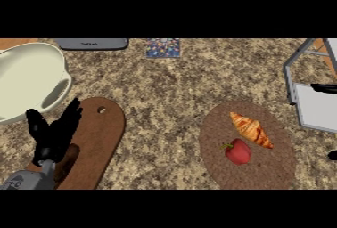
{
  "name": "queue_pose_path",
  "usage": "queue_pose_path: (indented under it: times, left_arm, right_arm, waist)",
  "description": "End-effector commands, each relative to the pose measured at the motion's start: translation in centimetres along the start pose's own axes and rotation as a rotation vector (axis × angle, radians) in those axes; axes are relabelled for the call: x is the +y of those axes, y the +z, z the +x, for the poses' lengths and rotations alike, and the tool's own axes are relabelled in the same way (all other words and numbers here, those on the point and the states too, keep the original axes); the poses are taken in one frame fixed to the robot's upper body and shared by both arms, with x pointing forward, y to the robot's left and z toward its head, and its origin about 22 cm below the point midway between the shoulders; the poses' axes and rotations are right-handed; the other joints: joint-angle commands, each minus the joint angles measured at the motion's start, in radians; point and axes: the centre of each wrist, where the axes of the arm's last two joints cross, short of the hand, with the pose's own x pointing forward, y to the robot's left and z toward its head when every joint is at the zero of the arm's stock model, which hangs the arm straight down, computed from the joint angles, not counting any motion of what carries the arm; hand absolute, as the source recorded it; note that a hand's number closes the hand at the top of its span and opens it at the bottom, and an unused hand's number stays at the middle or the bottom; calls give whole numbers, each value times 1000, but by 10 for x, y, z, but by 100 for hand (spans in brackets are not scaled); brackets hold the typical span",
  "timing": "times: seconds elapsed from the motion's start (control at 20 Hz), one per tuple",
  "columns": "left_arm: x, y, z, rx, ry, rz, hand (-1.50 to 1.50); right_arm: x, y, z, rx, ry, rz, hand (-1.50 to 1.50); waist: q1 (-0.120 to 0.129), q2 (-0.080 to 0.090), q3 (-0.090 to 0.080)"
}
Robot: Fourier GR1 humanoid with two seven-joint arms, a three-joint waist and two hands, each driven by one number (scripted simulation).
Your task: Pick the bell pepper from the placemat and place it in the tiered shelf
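Bell pepper (237,152) on placemat (247,145), beside croissant (251,129) — perhaps touching

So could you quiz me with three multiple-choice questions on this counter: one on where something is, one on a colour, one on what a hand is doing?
1. Where is the bell pepper?
A. on the placemat
B. in the shelf
C. on the cutting board

2. What colour is the pepper?
A. green
B. yellow
C. red

3. How is the left hand?
A. holding the pepper
B. open, holding nothing
C. pressing the croissant

Answers: 1 A, it lies beside the croissant on the round mat. 2 C, plainly red. 3 B, fingers straight over the board.
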Motion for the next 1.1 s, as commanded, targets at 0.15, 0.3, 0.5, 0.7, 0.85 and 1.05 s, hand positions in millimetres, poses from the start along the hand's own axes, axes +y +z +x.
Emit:
queue_pose_path:
  times: [0.15,0.3,0.5,0.7,0.85,1.05]
  left_arm:
    - [2,2,-17,94,-4,10,0]
    - [16,12,-5,94,0,6,0]
    - [3,4,-15,106,-2,10,0]
    - [6,4,-6,100,9,-22,0]
    - [-2,1,-14,104,15,-13,0]
    - [9,5,-20,94,6,-4,0]
  right_arm:
    - [12,-11,60,21,139,211,-150]
    - [38,-15,78,109,189,195,-150]
    - [64,-32,107,157,205,91,-150]
    - [83,-42,124,240,301,47,-150]
    - [112,-39,138,287,317,57,-150]
    - [129,-59,138,363,378,121,-150]
  waist:
    - [-25,-1,-10]
    - [-17,-3,-10]
    - [-12,2,-10]
    - [3,5,-9]
    - [-4,5,-9]
    - [10,7,-9]
